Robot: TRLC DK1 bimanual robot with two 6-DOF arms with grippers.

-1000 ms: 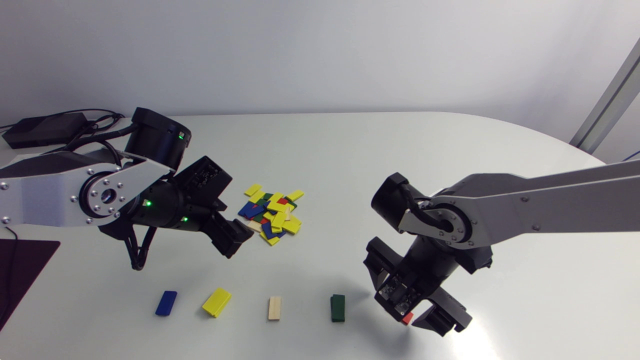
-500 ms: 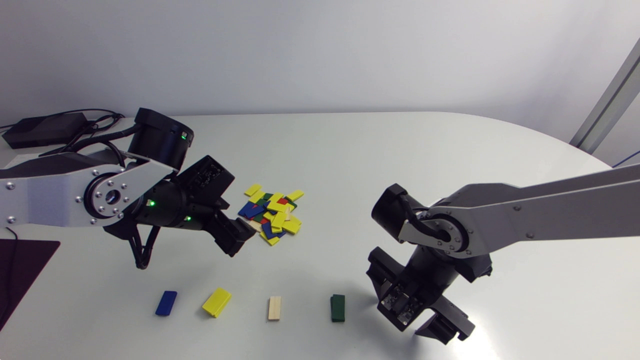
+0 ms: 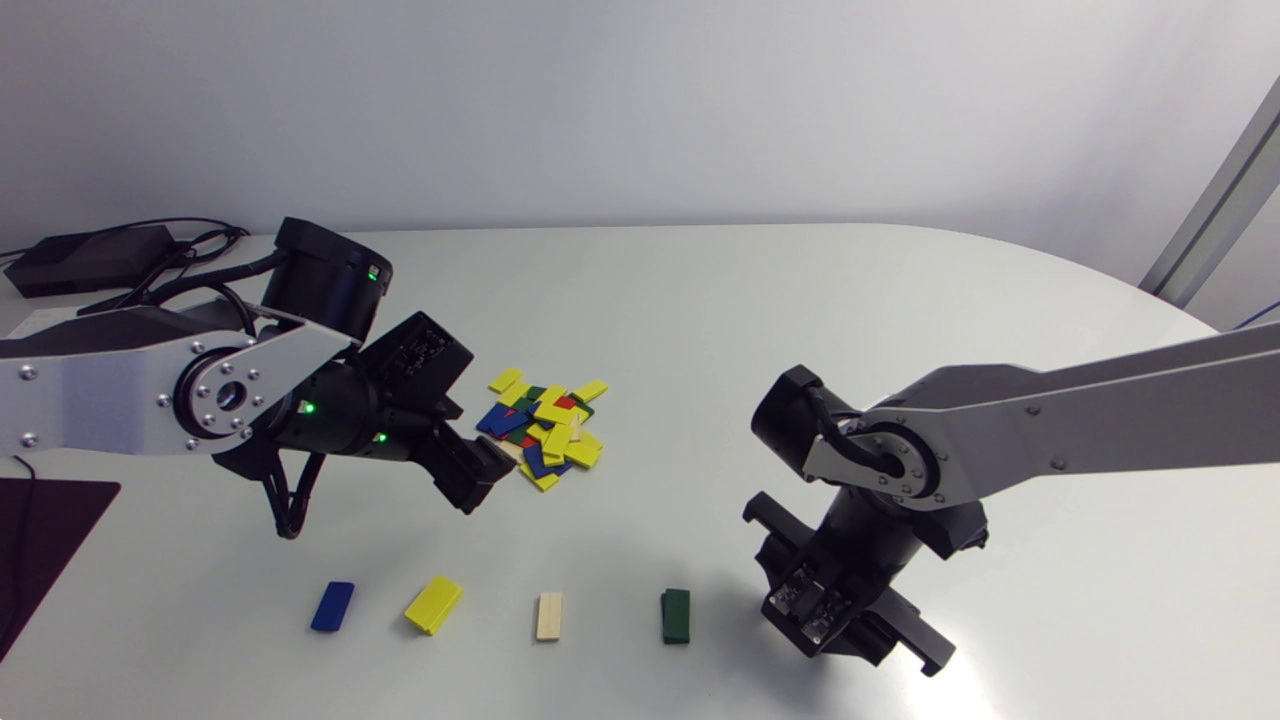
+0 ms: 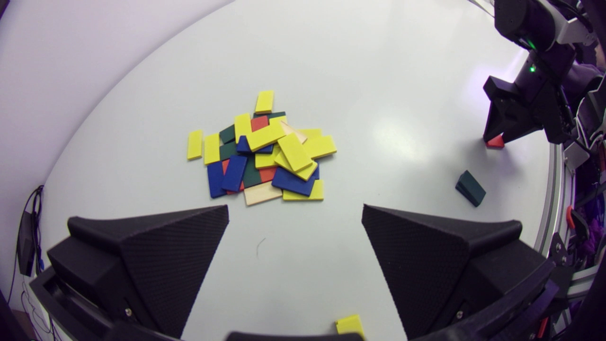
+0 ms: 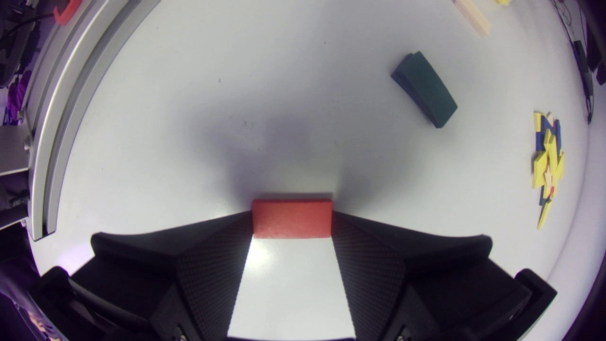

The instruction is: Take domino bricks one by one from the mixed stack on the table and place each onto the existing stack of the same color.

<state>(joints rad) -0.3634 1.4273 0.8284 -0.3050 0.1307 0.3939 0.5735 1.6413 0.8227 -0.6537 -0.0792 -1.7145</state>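
Observation:
The mixed pile (image 3: 545,435) of yellow, blue, green, red and wood-coloured bricks lies mid-table. Along the front stand a blue stack (image 3: 332,606), a yellow stack (image 3: 433,604), a wood-coloured stack (image 3: 549,615) and a green stack (image 3: 676,615). My left gripper (image 3: 480,470) hovers open just left of the pile (image 4: 265,151), its fingers wide apart and empty. My right gripper (image 5: 291,220) is low over the table right of the green stack (image 5: 423,89), shut on a red brick (image 5: 291,218) by its two ends. The head view hides this brick under the right gripper (image 3: 850,640).
A black box with cables (image 3: 90,258) sits at the table's far left corner. A dark mat (image 3: 40,540) lies at the left edge. The table's front rim (image 5: 52,142) runs close by the right gripper.
My right gripper sank toward the table and its fingers closed from wide open onto the red brick. The left arm drifted slightly right toward the pile.

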